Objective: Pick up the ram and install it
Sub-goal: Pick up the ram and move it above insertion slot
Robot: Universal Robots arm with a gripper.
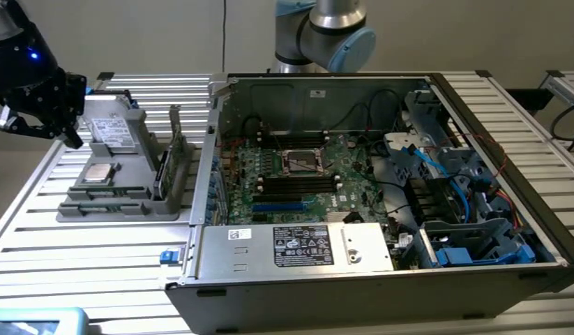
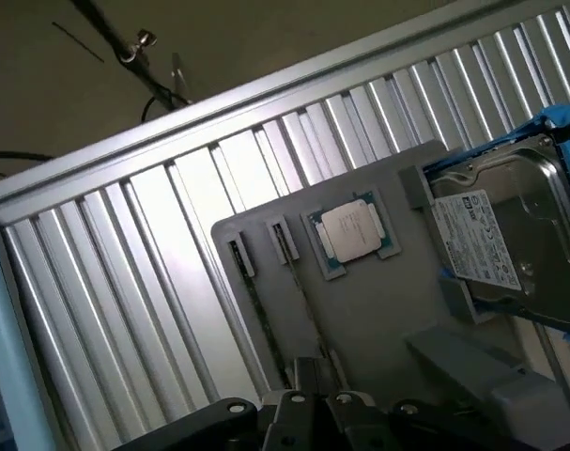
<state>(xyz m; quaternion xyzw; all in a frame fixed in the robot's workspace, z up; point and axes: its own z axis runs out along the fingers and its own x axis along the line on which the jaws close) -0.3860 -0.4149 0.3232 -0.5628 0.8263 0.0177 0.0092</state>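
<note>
- Plainly, the hand (image 1: 44,124) hangs above the holder's ram end, by the counter's (image 1: 91,244) edge on the exterior view's left. In the wrist view its fingertips (image 2: 308,376) meet with no gap, and it has hold of nothing.
- Its pose looks plumb rather than tilted: the wrist points straight down over the grey holder (image 1: 119,190), which lies near that same edge of the counter.
- On the holder, a hard drive (image 1: 110,129) sits at the far end, with a processor chip (image 1: 99,173) nearer the middle. The hand is above the ram end.
- The ram (image 1: 178,159) stands on its long edge in a narrow slot at the holder's end nearest the exterior camera, apart from the hand and not yet lifted.
- To do this pickup well, I judge the fingers should part before descending. The hand should turn until its pads face the stick's two flat sides.
- A grip at mid-length on the upper edge, then a pull straight up along the slot, should keep the thin board from binding or bending.
- The wrist view shows two slim slots side by side, so the fingers need to stay clear of the neighbouring one.
- Further right, the open case holds the black motherboard slots (image 1: 296,185), and the arm's base (image 1: 324,35) rises at the counter's far edge behind it.
</note>
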